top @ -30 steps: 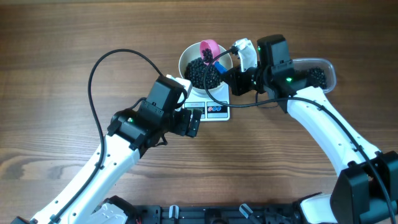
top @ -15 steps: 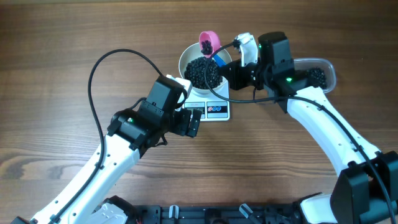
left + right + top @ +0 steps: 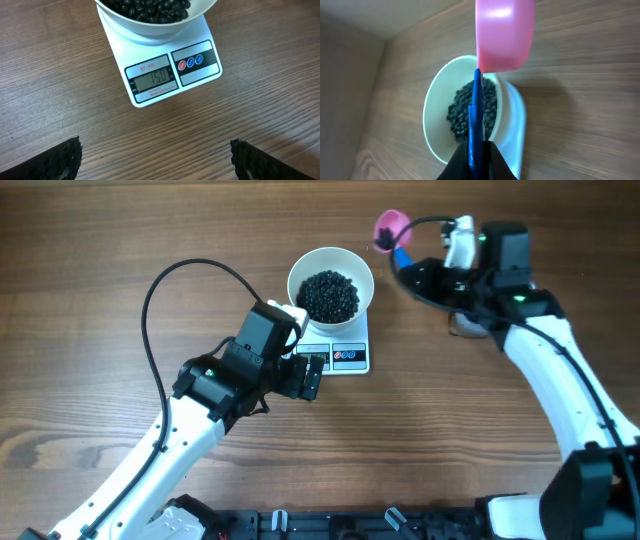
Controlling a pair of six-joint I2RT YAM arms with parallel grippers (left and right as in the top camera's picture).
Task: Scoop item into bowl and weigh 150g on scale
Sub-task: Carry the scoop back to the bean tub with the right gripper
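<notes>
A white bowl (image 3: 296,276) of black beads (image 3: 330,295) sits on the digital scale (image 3: 345,358), which reads 150, toward the tabletop's (image 3: 120,240) far edge. The left end effector (image 3: 155,160) stands wide nearby; the right end effector (image 3: 476,162) clamps a blue-handled pink scoop (image 3: 391,226).

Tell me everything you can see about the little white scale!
The scale is a small white rectangle, smooth like plastic, lying flat on the wooden table. Its grey display reads 150. Beside that is a black panel with one red and two blue round buttons. The white bowl of black beads stands on its platform. Nothing else touches it.
</notes>
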